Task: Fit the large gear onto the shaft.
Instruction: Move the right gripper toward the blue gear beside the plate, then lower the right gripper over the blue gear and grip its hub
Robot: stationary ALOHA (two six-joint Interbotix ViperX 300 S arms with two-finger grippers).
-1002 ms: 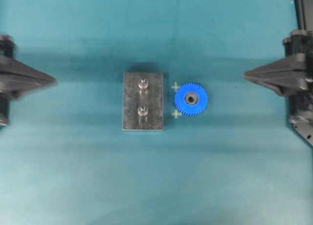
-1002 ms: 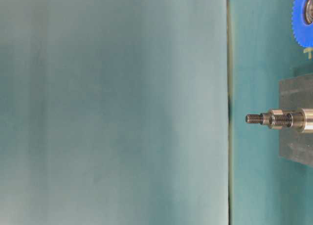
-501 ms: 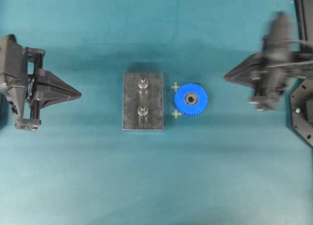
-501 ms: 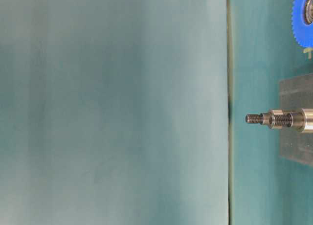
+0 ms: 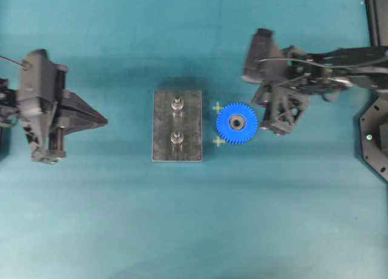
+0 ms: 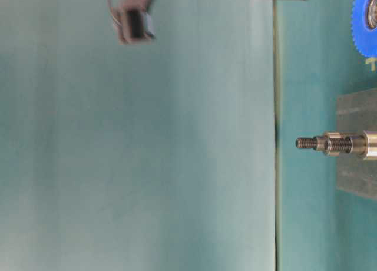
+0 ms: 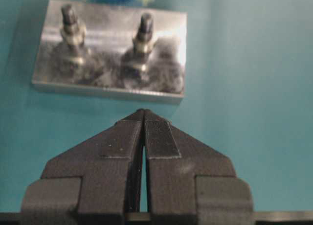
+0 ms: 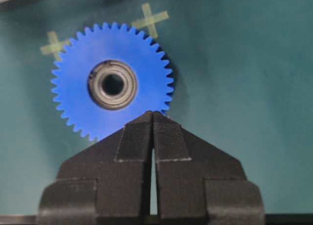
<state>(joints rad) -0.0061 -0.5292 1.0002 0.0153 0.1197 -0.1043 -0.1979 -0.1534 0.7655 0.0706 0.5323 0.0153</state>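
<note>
The large gear [image 5: 236,123], bright blue with a silver-and-black hub, lies flat on the teal mat just right of the grey plate [image 5: 162,142]. Two identical upright pegs [image 5: 177,103] [image 5: 177,137] stand on the plate; I cannot tell which is the shaft. My right gripper [image 5: 265,113] hovers at the gear's right edge, shut and empty; in the right wrist view its tips [image 8: 152,112] overlap the near rim of the gear [image 8: 142,68]. My left gripper [image 5: 106,118] is shut and empty, left of the plate, its tips [image 7: 144,111] pointing at the plate [image 7: 110,36].
Two yellow tape crosses [image 5: 217,107] [image 5: 218,141] mark the mat beside the gear. The table-level view shows the pegs [image 6: 330,144] side-on, the gear's edge [image 6: 364,23], and dark parts of an arm [image 6: 135,17] at the top. A black fixture [image 5: 376,139] stands at the right edge.
Both arms have moved in toward the centre. The right gripper has swung left and down to the gear's right edge. The left gripper has edged closer to the plate. Both stayed shut.
</note>
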